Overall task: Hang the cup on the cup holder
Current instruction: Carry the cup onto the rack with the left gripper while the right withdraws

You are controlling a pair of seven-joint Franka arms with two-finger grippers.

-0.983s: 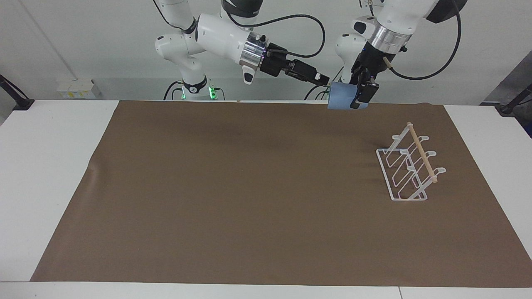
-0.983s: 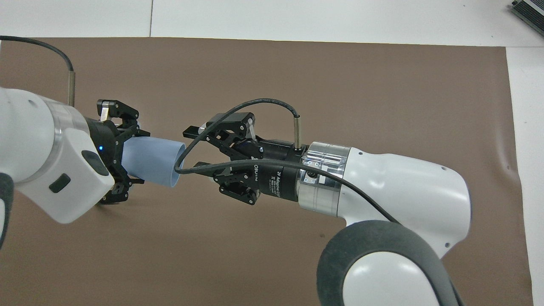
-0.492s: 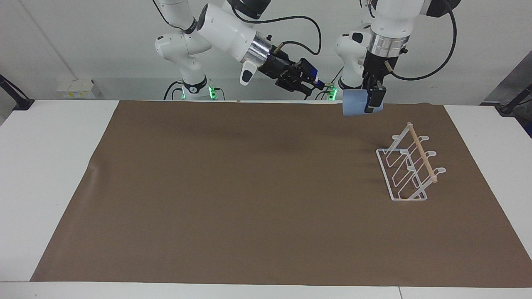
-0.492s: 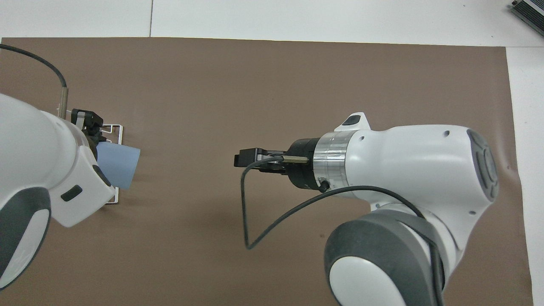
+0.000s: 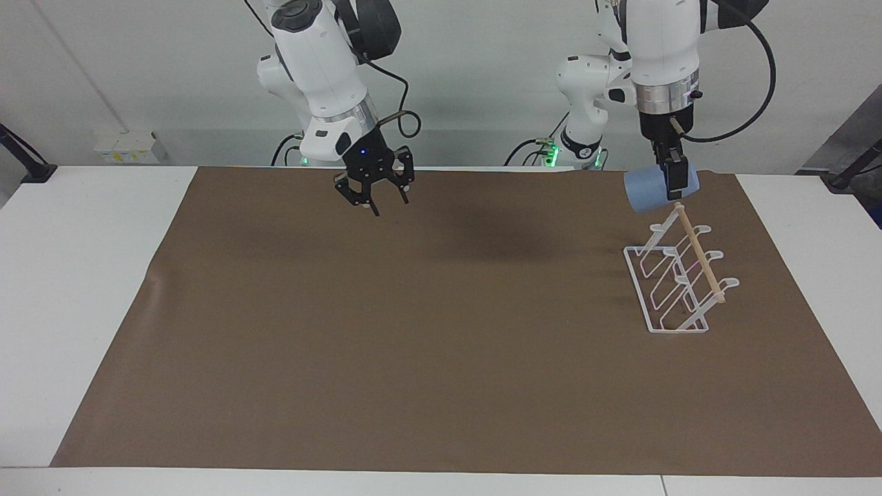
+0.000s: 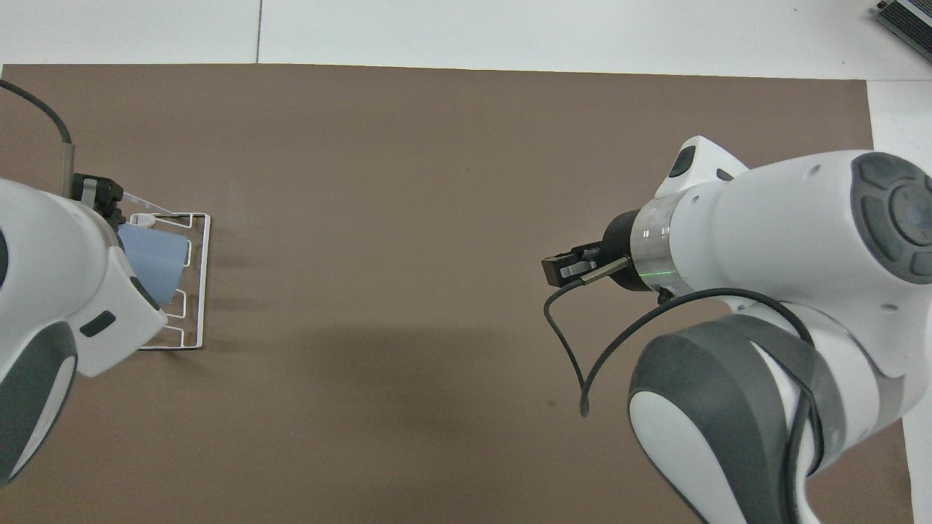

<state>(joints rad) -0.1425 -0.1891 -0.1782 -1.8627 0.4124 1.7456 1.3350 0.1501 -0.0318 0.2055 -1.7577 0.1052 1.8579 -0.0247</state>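
Facing view shows one cup (image 5: 648, 191), one cup holder (image 5: 679, 275) and two grippers; the left gripper (image 5: 675, 186) is closed on the light-blue cup (it lies on its side in the air) just over the holder's wooden dowel (image 5: 699, 256) at its end nearer the robots; the right gripper (image 5: 375, 196) hangs over the brown mat (image 5: 413, 331) with fingers apart, holding nothing.
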